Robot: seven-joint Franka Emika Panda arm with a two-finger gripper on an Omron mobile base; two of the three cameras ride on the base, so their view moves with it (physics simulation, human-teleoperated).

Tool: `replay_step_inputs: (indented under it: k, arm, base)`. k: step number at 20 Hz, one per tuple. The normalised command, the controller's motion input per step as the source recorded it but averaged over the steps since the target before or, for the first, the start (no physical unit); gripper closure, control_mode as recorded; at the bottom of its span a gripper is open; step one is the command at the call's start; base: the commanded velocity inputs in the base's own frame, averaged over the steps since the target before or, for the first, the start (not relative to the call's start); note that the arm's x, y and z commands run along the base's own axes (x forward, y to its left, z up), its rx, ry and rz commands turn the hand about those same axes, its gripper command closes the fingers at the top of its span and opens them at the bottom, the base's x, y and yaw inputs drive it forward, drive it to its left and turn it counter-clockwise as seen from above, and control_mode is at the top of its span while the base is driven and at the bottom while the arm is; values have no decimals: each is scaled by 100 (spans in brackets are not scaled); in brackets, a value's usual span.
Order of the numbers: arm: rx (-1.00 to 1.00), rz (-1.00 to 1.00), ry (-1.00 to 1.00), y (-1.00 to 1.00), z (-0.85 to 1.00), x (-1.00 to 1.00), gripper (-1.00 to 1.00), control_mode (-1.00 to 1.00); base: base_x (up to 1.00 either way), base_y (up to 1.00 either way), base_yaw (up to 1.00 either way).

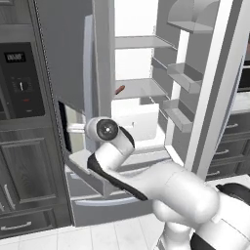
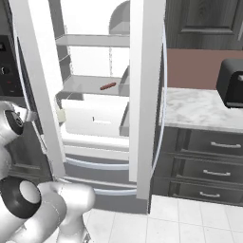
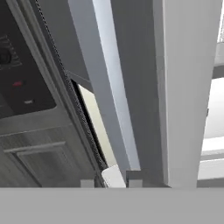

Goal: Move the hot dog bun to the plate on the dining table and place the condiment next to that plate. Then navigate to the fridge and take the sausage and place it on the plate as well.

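Note:
The fridge [image 1: 146, 63] stands open in front of me. A reddish sausage [image 1: 119, 90] lies on its middle glass shelf [image 2: 90, 85], and it is also seen as the sausage [image 2: 107, 86] near that shelf's right end. My gripper [image 1: 73, 128] is low at the left, at the outer face of the open left door [image 1: 68, 53], well below and left of the sausage. In the hand view the gripper [image 3: 110, 183] is open, with a pale part of the door's outer face between its tips. The hot dog bun, condiment, plate and dining table are out of view.
A white crisper drawer [image 2: 95, 118] sits under the sausage shelf. The right door [image 2: 147, 95] with its bins [image 1: 183, 78] swings out wide. A wall oven panel [image 1: 19, 78] is on the left; a marble counter [image 2: 199, 111] with a dark toaster [image 2: 232, 83] is on the right.

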Motion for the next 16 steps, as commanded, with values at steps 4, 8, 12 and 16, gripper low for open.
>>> replay_step_inputs:
  k: [4, 8, 12, 16]
  arm:
    - [16, 0, 1, -22, 38, -100, -100, -100]
    - [17, 0, 0, -91, 35, -100, -100, -100]
    - [8, -5, 0, -100, 18, -60, -100, -100]
    - [3, -12, 2, -95, 11, 14, -100, -100]
  base:
    - [0, 0, 0]
    - [0, 0, 0]
    - [0, 0, 0]
    - [0, 0, 0]
